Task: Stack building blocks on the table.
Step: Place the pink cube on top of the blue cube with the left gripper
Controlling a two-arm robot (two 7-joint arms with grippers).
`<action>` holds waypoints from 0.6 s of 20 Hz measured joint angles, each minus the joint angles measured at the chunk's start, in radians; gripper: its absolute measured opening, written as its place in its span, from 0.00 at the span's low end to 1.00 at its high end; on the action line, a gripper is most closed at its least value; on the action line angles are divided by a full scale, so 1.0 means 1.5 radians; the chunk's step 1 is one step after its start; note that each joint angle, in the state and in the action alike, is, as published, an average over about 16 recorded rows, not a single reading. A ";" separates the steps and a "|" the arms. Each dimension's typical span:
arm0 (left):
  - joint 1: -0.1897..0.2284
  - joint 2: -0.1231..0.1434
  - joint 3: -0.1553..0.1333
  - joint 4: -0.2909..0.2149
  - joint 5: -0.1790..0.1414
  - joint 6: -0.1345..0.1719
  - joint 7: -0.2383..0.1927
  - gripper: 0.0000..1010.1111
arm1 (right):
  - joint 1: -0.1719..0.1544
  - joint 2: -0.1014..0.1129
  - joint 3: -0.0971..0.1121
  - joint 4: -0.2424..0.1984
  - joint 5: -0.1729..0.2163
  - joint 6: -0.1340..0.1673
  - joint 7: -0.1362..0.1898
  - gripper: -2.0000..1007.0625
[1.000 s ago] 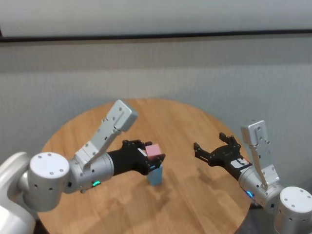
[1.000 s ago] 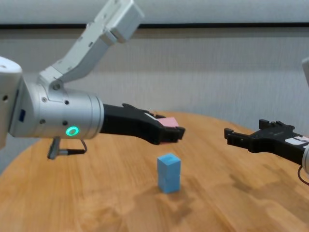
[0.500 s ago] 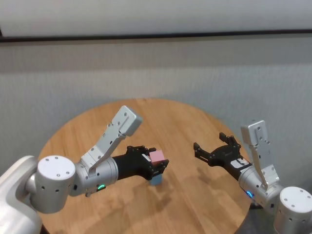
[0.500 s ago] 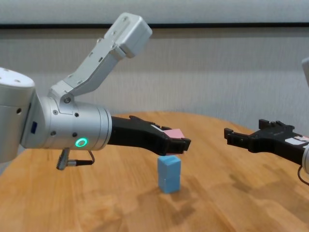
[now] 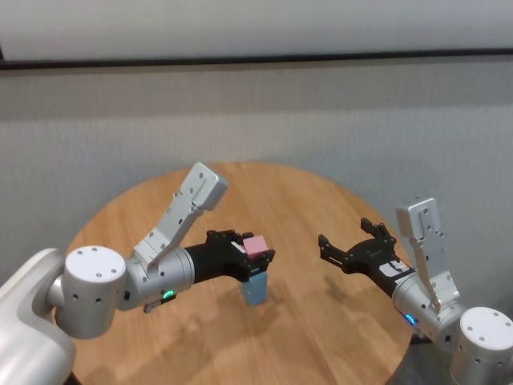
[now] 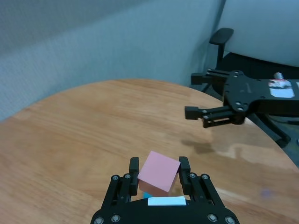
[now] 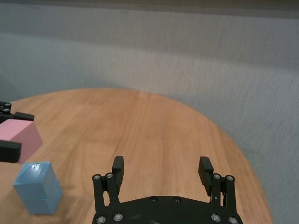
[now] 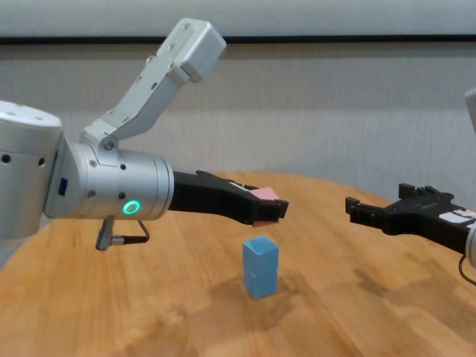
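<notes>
A grey textured wall (image 5: 321, 112) with a dark rail (image 5: 256, 60); a black office chair (image 6: 224, 44) stands nearby.

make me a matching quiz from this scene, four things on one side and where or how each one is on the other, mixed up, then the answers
Things:
1. pink block
2. two light blue blocks
3. left gripper
4. right gripper

States:
A. open and empty, off to the right side above the table
B. stacked one on the other, standing on the table
C. held in the air, above the stack and not touching it
D. shut on a block

Pairs: 1-C, 2-B, 3-D, 4-A
</notes>
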State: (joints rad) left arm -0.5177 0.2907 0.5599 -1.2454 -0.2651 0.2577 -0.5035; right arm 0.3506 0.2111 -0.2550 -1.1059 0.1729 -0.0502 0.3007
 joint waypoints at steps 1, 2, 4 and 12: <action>-0.002 -0.002 -0.001 0.004 -0.001 -0.001 0.001 0.52 | 0.000 0.000 0.000 0.000 0.000 0.000 0.000 1.00; -0.004 -0.003 -0.001 0.008 -0.002 -0.001 0.001 0.52 | 0.000 0.000 0.000 0.000 0.000 0.000 0.000 1.00; -0.007 -0.006 -0.002 0.016 -0.003 -0.001 0.002 0.52 | 0.000 0.000 0.000 0.000 0.000 0.000 0.000 1.00; -0.012 -0.011 0.000 0.031 -0.001 0.000 0.006 0.52 | 0.000 0.000 0.000 0.000 0.000 0.000 0.000 1.00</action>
State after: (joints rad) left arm -0.5365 0.2744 0.5596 -1.1995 -0.2661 0.2584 -0.4943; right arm 0.3506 0.2111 -0.2550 -1.1059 0.1729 -0.0502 0.3007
